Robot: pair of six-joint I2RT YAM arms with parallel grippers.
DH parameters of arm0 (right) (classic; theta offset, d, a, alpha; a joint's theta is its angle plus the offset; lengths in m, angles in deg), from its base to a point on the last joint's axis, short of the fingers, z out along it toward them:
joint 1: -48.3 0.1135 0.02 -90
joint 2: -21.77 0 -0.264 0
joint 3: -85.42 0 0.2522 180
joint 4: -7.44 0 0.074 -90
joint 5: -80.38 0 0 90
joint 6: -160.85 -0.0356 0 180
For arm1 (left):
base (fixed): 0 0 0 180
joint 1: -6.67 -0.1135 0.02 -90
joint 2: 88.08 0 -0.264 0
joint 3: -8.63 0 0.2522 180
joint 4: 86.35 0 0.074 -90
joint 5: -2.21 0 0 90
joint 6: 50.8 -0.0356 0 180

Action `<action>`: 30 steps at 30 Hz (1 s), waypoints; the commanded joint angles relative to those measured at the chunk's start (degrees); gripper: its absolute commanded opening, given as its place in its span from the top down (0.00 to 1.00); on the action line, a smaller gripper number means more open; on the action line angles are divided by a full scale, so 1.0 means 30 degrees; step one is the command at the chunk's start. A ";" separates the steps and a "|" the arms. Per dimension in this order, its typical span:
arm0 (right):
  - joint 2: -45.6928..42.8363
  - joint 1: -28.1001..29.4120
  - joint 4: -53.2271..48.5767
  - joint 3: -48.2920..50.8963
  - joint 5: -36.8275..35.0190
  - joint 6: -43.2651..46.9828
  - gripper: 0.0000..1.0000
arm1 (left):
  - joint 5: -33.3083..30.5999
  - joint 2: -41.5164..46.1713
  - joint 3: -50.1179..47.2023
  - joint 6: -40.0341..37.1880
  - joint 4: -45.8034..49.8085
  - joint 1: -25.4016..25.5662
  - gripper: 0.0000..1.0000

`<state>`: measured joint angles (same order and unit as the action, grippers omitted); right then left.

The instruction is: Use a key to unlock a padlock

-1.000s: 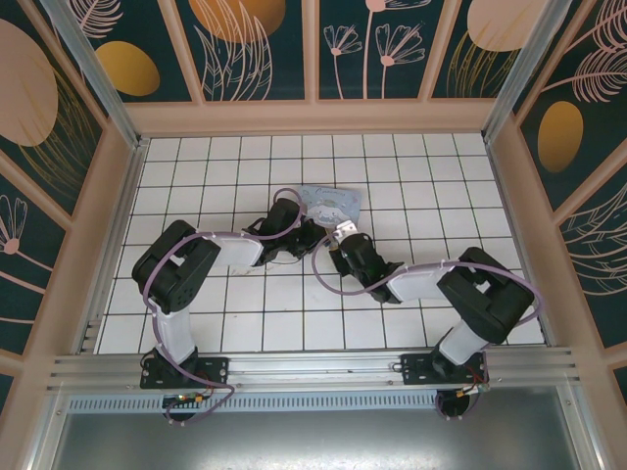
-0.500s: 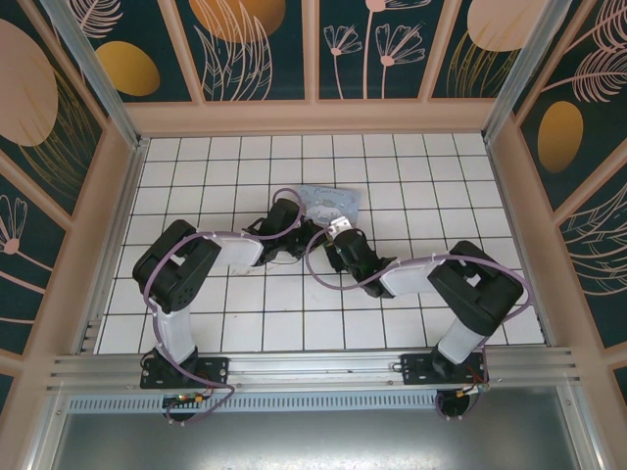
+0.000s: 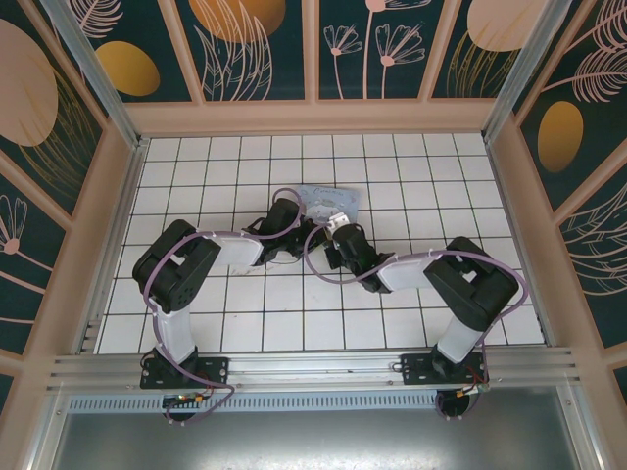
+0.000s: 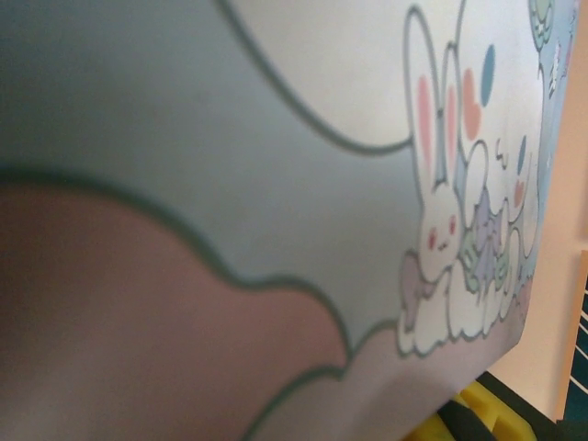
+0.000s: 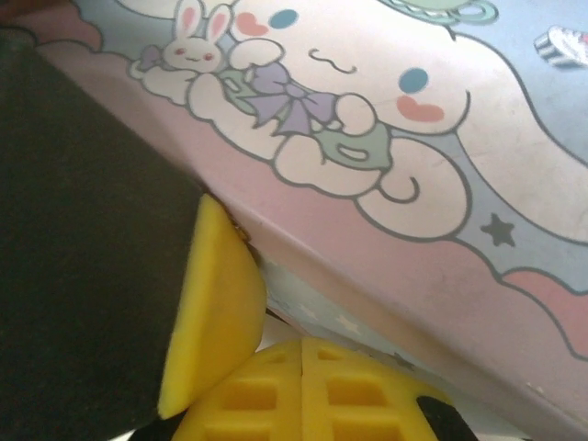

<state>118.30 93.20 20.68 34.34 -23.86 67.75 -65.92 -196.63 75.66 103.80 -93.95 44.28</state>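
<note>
Top view: both black arms reach to mid-bench and meet at the pale blue flat box printed with cartoon rabbits (image 3: 330, 202), which lies on the white grid-tiled bench (image 3: 245, 313) a little beyond centre. Left pincer (image 3: 304, 219) is at the box's near-left edge and right pincer (image 3: 339, 221) at its near-right edge, the two close together. Purple cables loop along both arms. Dark teal wall panels with peach flower prints (image 3: 255, 44) surround the bench.

Left wrist view: the box's printed face (image 4: 276, 184) is very close and blurred, showing a white rabbit with pink ears and pink and grey-blue cloud shapes. A yellow-and-black part (image 4: 464, 415) sits at the bottom right corner, just under the box edge; can't tell what it is. Left pincer opening: cannot tell.

Right wrist view: the box lid (image 5: 395, 119) is tilted across the frame, with a white long-eared character, a purple bow and a small rabbit on it. The right pincer (image 5: 303, 372) is at the bottom, and its yellow waffle-grid pads (image 5: 257, 397) are pressed together along a thin seam just below the box's side wall. Can't tell whether anything thin is between them. A smooth yellow wedge on a dark block (image 5: 216, 308) sits to the left, its tip touching the box's lower edge.

Padlock: cannot tell where it is.
</note>
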 commanded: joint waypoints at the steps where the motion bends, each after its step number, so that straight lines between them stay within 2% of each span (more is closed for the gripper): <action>1: -0.0691 -0.0831 0.0650 -0.0082 0.2167 -0.0979 1.00 | 0.1386 -0.0001 0.0200 0.0372 0.0475 0.0234 1.00; 4: -0.1243 -0.1582 0.0837 0.0387 0.4781 -0.1807 1.00 | 0.1366 -0.0092 0.0227 0.0353 0.0485 0.0225 1.00; 9: -0.2349 -0.1814 0.0878 0.1102 0.5889 -0.2384 1.00 | 0.1383 -0.0202 0.0296 0.0353 0.0475 0.0210 1.00; 12: -0.3018 -0.1759 0.0897 0.1603 0.5727 -0.2549 0.72 | 0.1382 -0.0228 0.0332 0.0356 0.0491 0.0210 1.00; 13: -0.3192 -0.1705 0.0871 0.1777 0.5572 -0.2547 0.67 | 0.1375 -0.0220 0.0341 0.0377 0.0515 0.0232 1.00; 18: -0.3234 -0.0994 0.0710 0.2447 0.4069 -0.2037 0.59 | 0.1380 -0.0122 0.0376 0.0309 0.0579 0.0209 1.00; 30: -0.0475 0.0804 0.0358 0.1567 -0.1214 -0.0756 0.58 | 0.1435 -0.0088 0.0412 0.0290 0.0667 0.0217 1.00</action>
<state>115.07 94.97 21.34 40.98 -21.57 63.84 -64.57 -196.63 75.86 103.74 -93.82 44.48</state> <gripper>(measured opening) 0.422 0.132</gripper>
